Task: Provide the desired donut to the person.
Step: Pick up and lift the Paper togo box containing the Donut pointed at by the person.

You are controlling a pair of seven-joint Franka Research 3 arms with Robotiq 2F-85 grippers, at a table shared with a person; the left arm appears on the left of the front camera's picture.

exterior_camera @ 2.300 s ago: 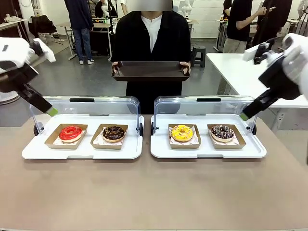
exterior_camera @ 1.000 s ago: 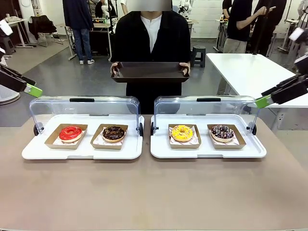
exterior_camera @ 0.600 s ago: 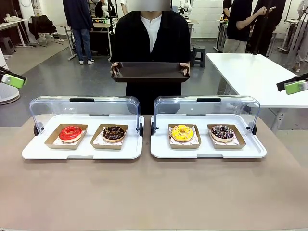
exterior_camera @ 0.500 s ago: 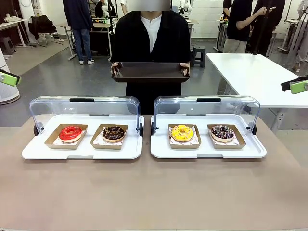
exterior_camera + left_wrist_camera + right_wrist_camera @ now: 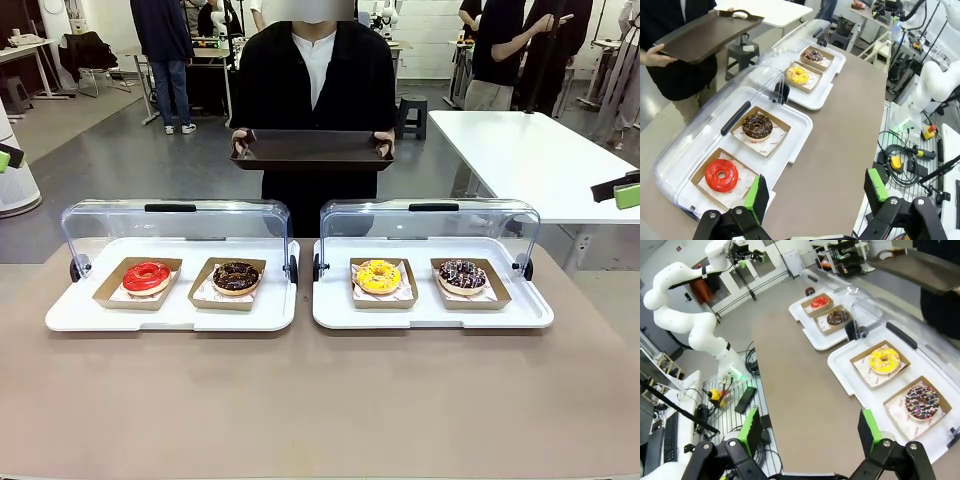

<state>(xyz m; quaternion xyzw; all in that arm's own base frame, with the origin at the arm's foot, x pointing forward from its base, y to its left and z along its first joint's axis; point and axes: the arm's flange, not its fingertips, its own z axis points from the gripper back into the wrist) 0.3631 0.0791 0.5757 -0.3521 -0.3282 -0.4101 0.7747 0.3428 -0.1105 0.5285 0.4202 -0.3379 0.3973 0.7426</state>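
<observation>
Four donuts sit in cardboard trays on two white serving trays: a red donut (image 5: pixel 147 276) and a chocolate donut (image 5: pixel 236 276) on the left, a yellow donut (image 5: pixel 378 275) and a sprinkled chocolate donut (image 5: pixel 462 274) on the right. The person (image 5: pixel 313 75) stands behind the table holding an empty dark tray (image 5: pixel 313 148). My left gripper (image 5: pixel 816 192) is open, high above the table's left end. My right gripper (image 5: pixel 810 431) is open, high above the right end. Only fingertips show at the front view's edges: left fingertip (image 5: pixel 8 157), right fingertip (image 5: pixel 622 190).
Each white serving tray (image 5: pixel 172 318) (image 5: pixel 432 318) has a clear hinged lid (image 5: pixel 175 222) standing open at its back. A white side table (image 5: pixel 520 150) is at the right. People stand in the background. The brown tabletop (image 5: pixel 320 400) in front is bare.
Both arms have lifted away from the lids and swung outward, left to the left edge and right to the right edge. Lids stay open. The person and tray have not moved.
</observation>
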